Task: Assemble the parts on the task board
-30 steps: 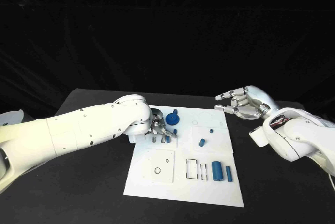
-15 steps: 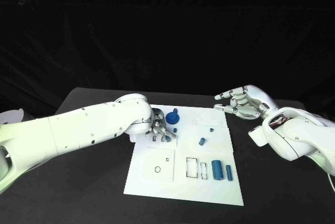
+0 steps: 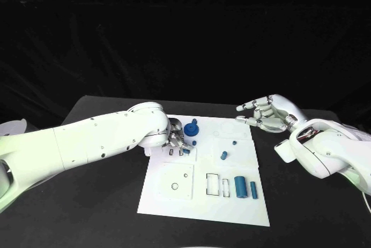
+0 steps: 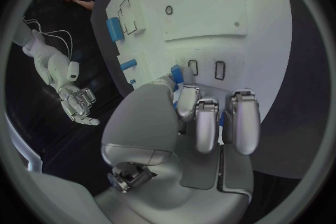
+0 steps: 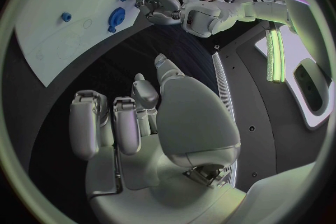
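Note:
The white task board [image 3: 232,208] lies mid-table. My left hand [image 3: 176,140] hovers low over its far-left part and pinches a small blue part [image 3: 185,150] just above two narrow slots [image 4: 220,69]; the part [image 4: 176,73] shows at the fingertips in the left wrist view. A round blue gear-like part [image 3: 191,132] stands just beyond that hand. Two small blue parts [image 3: 224,155] stand mid-board. A blue cylinder [image 3: 241,188] and a thinner blue pin [image 3: 253,192] lie at the near right. My right hand [image 3: 265,115] floats off the board's far-right corner, fingers loosely bent, holding nothing.
Black table [image 3: 93,205] surrounds the board on all sides. Outlined rectangular recesses [image 3: 212,186] and a square plate with small holes [image 3: 178,183] occupy the board's near half. My left forearm [image 3: 85,143] crosses the table's left side.
My left hand has shifted only slightly over the board with the small blue part. My right hand has barely moved.

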### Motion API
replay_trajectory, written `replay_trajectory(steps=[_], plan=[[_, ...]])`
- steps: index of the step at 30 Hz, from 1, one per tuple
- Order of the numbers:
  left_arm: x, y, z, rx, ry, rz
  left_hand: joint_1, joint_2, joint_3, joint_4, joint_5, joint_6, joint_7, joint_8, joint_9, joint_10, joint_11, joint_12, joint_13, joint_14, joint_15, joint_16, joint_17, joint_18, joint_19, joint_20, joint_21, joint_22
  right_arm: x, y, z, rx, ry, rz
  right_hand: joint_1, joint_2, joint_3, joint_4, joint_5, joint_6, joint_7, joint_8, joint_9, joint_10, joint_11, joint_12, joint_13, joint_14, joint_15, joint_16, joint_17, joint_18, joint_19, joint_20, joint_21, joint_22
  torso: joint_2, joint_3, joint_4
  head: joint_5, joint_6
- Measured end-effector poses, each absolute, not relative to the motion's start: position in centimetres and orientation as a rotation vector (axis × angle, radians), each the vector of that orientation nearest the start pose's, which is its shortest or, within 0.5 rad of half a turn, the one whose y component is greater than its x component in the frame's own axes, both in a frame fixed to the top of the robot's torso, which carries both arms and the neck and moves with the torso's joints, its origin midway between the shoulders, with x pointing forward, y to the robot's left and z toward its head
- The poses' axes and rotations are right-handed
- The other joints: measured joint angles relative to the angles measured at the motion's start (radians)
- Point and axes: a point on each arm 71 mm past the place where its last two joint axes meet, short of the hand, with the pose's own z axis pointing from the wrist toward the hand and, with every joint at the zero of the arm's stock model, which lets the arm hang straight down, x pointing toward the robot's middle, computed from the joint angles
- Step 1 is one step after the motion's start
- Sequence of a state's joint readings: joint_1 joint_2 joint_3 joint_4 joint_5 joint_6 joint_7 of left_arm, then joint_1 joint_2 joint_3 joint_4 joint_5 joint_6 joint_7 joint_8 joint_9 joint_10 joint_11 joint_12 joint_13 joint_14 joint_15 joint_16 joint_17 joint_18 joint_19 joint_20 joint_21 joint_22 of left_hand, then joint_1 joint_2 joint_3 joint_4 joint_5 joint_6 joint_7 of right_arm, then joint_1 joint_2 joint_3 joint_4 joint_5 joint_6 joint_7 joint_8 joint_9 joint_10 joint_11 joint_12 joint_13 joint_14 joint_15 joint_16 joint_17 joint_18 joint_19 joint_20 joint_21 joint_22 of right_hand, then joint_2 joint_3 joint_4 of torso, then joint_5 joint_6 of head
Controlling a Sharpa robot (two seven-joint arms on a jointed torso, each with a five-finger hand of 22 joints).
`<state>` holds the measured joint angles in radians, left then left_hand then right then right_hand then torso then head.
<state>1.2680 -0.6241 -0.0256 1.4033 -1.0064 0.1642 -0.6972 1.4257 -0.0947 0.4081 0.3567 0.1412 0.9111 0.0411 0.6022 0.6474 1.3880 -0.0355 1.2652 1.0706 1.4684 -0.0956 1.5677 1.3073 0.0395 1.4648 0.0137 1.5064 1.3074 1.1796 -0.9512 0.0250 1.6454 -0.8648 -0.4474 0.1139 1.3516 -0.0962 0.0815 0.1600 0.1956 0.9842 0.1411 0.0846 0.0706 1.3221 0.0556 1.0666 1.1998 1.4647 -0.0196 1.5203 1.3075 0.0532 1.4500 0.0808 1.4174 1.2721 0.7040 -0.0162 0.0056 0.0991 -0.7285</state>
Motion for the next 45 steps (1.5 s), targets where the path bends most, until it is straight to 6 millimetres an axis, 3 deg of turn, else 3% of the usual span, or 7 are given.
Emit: replay_trajectory(steps=[2, 4, 5, 7, 11, 19, 45], plan=[[50.3, 14.9, -20.0, -0.216, 2.365, -0.342, -0.017, -0.031, 0.055, -0.001, 0.000, 0.000, 0.000, 0.011, 0.010, 0.000, 0.000, 0.000, -0.026, 0.000, 0.001, 0.000, 0.000, 0.000, 0.000, 0.000, 0.000, 0.000, 46.9, -22.1, -15.2, 0.369, 1.542, 1.071, 0.000, 0.000, 0.000, 0.000, 0.000, 0.000, 0.000, 0.000, 0.000, 0.000, 0.000, 0.000, 0.000, 0.000, 0.000, 0.000, 0.000, 0.000, 0.000, 0.000, 0.000, 0.000, 0.000, 0.0000, 0.0000, 0.001, 0.000], [50.2, 15.0, -20.0, -0.224, 2.363, -0.345, -0.034, -0.049, 0.082, -0.002, 0.000, 0.000, 0.000, 0.015, 0.018, 0.000, 0.000, 0.000, -0.005, 0.001, 0.001, 0.000, 0.001, 0.000, 0.000, 0.000, 0.000, 0.000, 46.9, -22.1, -15.3, 0.368, 1.543, 1.071, 0.000, 0.000, 0.000, 0.000, 0.000, 0.000, 0.000, 0.000, 0.000, 0.000, 0.000, 0.000, -0.001, 0.000, 0.000, 0.000, 0.000, 0.000, 0.000, 0.000, 0.000, 0.000, 0.000, 0.0001, 0.0001, 0.001, 0.000], [50.2, 15.1, -20.0, -0.227, 2.361, -0.347, -0.043, -0.057, 0.092, -0.001, 0.000, 0.000, 0.000, 0.017, 0.023, 0.002, -0.002, 0.011, 0.118, 0.001, 0.001, 0.000, 0.001, 0.000, 0.000, 0.000, 0.000, 0.000, 46.9, -22.1, -15.3, 0.368, 1.544, 1.071, 0.000, 0.000, 0.000, 0.000, 0.002, 0.000, 0.000, 0.000, 0.000, 0.000, 0.000, 0.000, -0.001, 0.000, 0.000, 0.000, 0.000, 0.000, 0.000, 0.000, -0.002, 0.000, 0.000, 0.0003, 0.0001, 0.002, 0.000], [50.0, 15.3, -19.9, -0.235, 2.356, -0.351, -0.058, -0.066, 0.103, -0.004, 0.000, 0.000, 0.000, 0.019, 0.031, 0.003, -0.003, 0.008, 0.164, 0.000, 0.001, 0.000, 0.001, 0.000, 0.000, 0.000, 0.000, 0.000, 46.9, -22.1, -15.3, 0.368, 1.546, 1.070, 0.000, 0.000, -0.008, 0.008, 0.007, 0.000, 0.000, 0.000, 0.000, 0.000, 0.000, 0.000, -0.002, 0.000, 0.000, 0.000, 0.000, 0.000, 0.000, 0.000, -0.004, -0.001, 0.000, 0.0006, 0.0008, 0.002, 0.000], [49.8, 15.6, -19.7, -0.244, 2.342, -0.354, -0.085, -0.071, 0.123, -0.013, 0.000, 0.001, 0.000, 0.021, 0.037, 0.004, -0.004, 0.006, 0.169, 0.000, 0.001, 0.000, 0.001, 0.000, 0.000, 0.000, 0.000, 0.000, 46.9, -22.1, -15.4, 0.369, 1.547, 1.069, -0.013, 0.012, -0.022, 0.017, 0.015, 0.000, 0.000, 0.000, 0.000, 0.000, 0.000, 0.000, -0.003, 0.000, 0.000, 0.000, 0.000, 0.000, 0.000, 0.000, -0.004, -0.001, -0.001, 0.0011, 0.0019, 0.004, 0.000], [49.4, 16.2, -19.4, -0.236, 2.295, -0.340, -0.098, -0.079, 0.138, -0.028, -0.004, 0.002, 0.002, 0.023, 0.043, 0.004, -0.004, 0.005, 0.169, 0.000, 0.001, 0.000, 0.001, 0.000, 0.000, 0.000, 0.000, 0.000, 47.0, -22.1, -15.6, 0.372, 1.552, 1.069, -0.028, 0.015, -0.033, 0.027, 0.021, 0.000, 0.000, 0.000, 0.000, 0.000, 0.000, 0.000, -0.005, 0.000, 0.000, 0.000, 0.000, 0.000, 0.000, 0.000, -0.004, -0.001, 0.000, 0.0005, 0.0023, 0.008, 0.000], [49.1, 15.8, -20.5, -0.142, 2.228, -0.274, -0.111, -0.092, 0.146, -0.035, -0.007, 0.004, 0.003, 0.023, 0.047, 0.009, -0.002, 0.005, 0.177, 0.001, 0.001, 0.000, 0.000, 0.000, 0.000, 0.000, 0.000, 0.000, 47.0, -22.1, -15.9, 0.379, 1.560, 1.071, -0.032, 0.011, -0.036, 0.030, 0.021, 0.000, 0.000, 0.000, 0.000, 0.000, 0.000, 0.000, -0.005, 0.000, 0.000, 0.000, 0.000, 0.000, 0.000, 0.000, -0.004, -0.004, 0.001, -0.0006, 0.0001, 0.016, -0.009]])
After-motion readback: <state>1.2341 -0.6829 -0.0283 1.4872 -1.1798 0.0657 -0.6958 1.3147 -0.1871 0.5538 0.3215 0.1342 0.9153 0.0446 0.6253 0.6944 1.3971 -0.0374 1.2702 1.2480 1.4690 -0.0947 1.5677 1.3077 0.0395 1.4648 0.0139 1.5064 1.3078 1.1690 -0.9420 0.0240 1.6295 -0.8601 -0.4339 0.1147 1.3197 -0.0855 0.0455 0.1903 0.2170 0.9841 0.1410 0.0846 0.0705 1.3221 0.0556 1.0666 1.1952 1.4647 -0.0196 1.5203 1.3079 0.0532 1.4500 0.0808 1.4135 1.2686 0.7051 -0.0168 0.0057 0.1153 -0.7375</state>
